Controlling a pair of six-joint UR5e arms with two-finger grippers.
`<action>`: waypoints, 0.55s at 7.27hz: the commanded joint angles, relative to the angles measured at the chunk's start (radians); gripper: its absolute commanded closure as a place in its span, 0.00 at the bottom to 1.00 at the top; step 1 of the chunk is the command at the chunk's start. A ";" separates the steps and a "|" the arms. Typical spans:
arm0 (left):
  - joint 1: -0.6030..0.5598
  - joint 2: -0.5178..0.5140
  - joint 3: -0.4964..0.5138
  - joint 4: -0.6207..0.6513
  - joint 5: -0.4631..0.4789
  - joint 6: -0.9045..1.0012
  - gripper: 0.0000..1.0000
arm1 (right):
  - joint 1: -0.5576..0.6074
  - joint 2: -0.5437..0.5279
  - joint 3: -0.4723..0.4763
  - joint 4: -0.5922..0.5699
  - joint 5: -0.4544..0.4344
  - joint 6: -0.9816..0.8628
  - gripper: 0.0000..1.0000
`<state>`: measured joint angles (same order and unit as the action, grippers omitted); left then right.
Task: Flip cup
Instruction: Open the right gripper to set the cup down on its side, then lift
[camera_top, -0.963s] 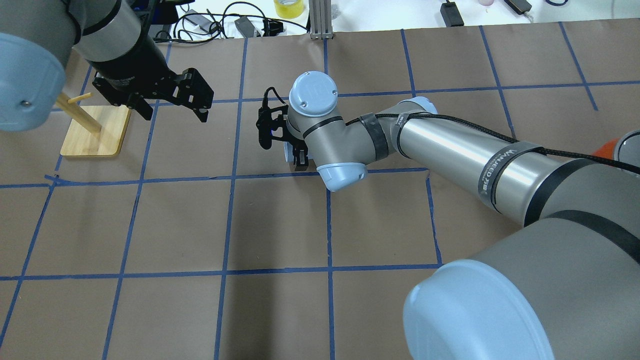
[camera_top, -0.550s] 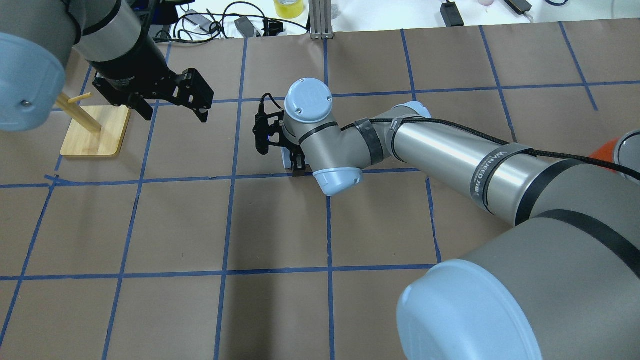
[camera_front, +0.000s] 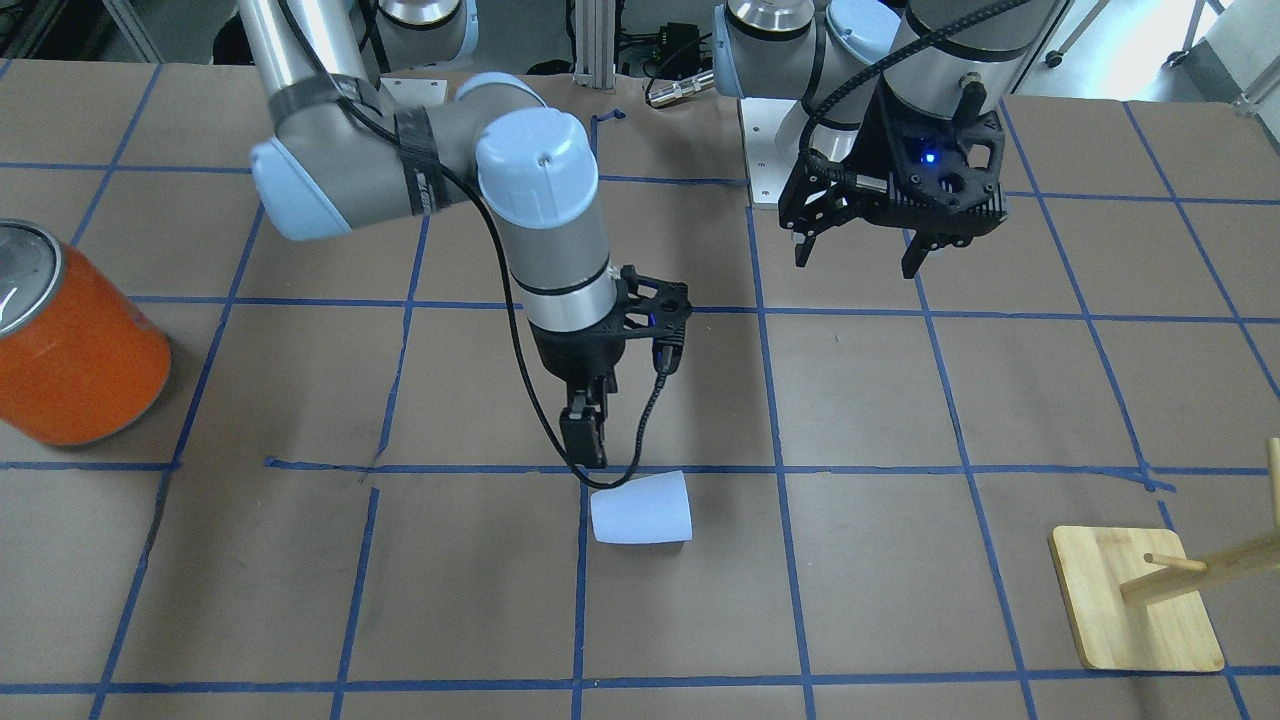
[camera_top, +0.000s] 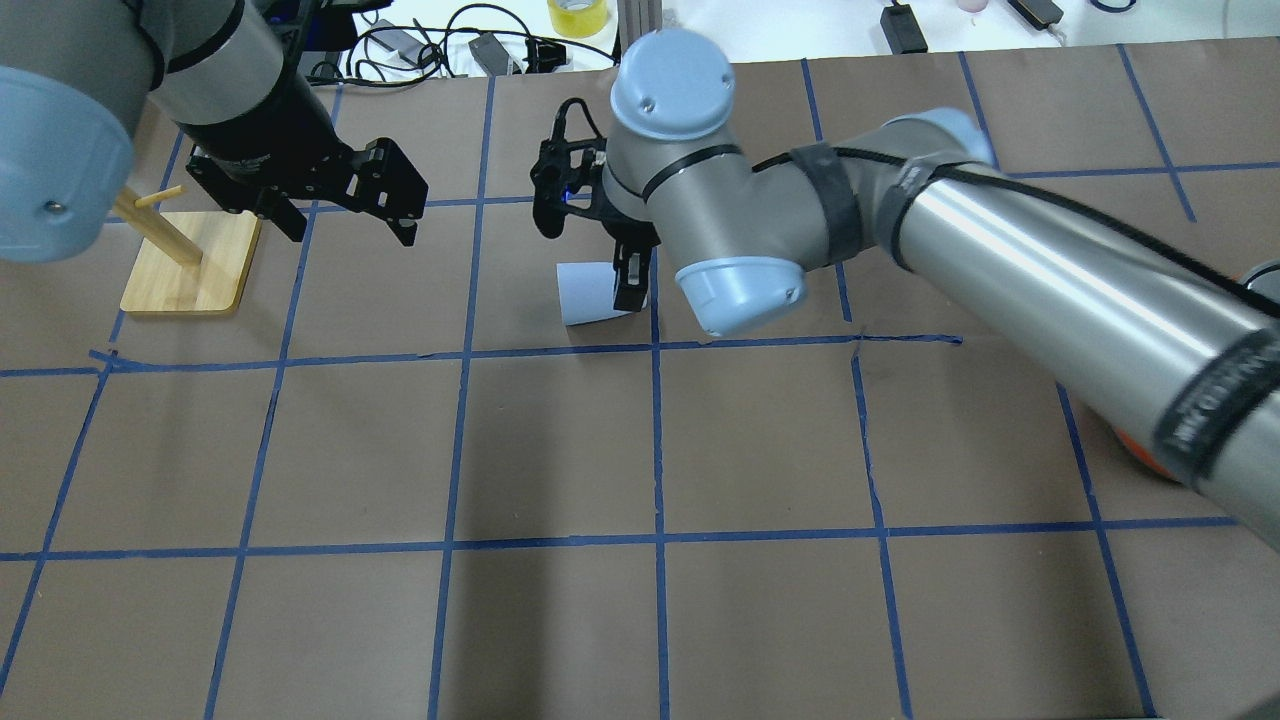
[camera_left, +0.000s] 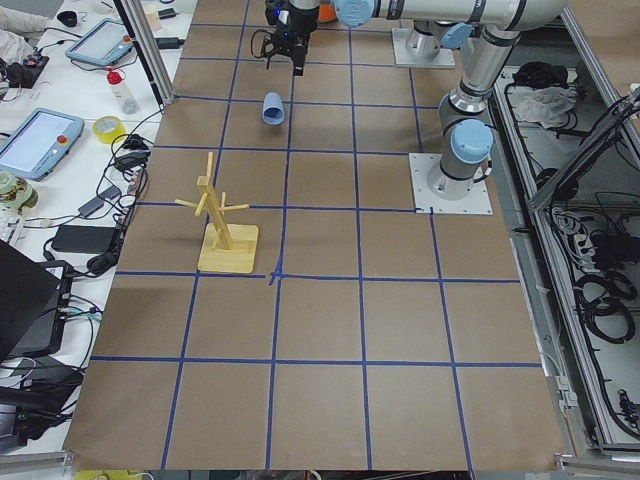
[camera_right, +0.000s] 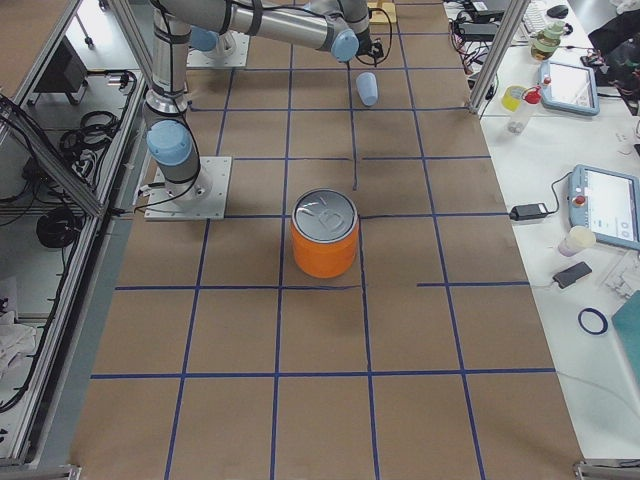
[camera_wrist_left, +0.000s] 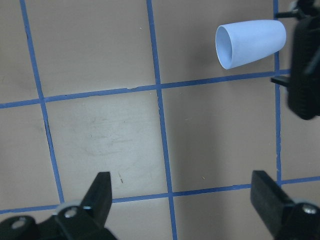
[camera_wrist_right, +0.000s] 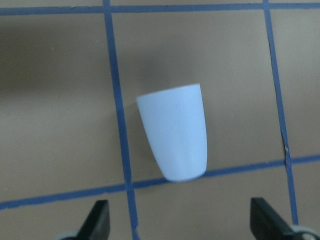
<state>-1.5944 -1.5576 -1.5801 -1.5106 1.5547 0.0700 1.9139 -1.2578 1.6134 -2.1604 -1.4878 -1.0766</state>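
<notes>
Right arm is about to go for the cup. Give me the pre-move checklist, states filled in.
1. Cup needs flipping: ok, it lies on its side on the table, mouth towards the robot's left.
2. Right gripper open: ok, jaws wide apart in the right wrist view.
3. Cup free of the gripper: ok, nothing touches it.
4. Cup lined up between the jaws: ok, roughly centred in the right wrist view.
5. Left gripper out of the way: ok, open and hovering off to the side.
6. Orange can clear of the path: ok, far from the cup.
</notes>
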 joint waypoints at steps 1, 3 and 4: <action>0.025 -0.012 -0.033 0.019 -0.078 -0.003 0.00 | -0.161 -0.232 -0.001 0.347 0.000 0.024 0.00; 0.118 -0.035 -0.110 0.078 -0.268 0.071 0.00 | -0.312 -0.406 0.000 0.596 0.000 0.105 0.00; 0.125 -0.064 -0.113 0.110 -0.369 0.089 0.00 | -0.315 -0.440 0.003 0.638 -0.002 0.254 0.00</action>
<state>-1.4958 -1.5919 -1.6745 -1.4365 1.3119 0.1265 1.6359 -1.6290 1.6144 -1.6156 -1.4883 -0.9606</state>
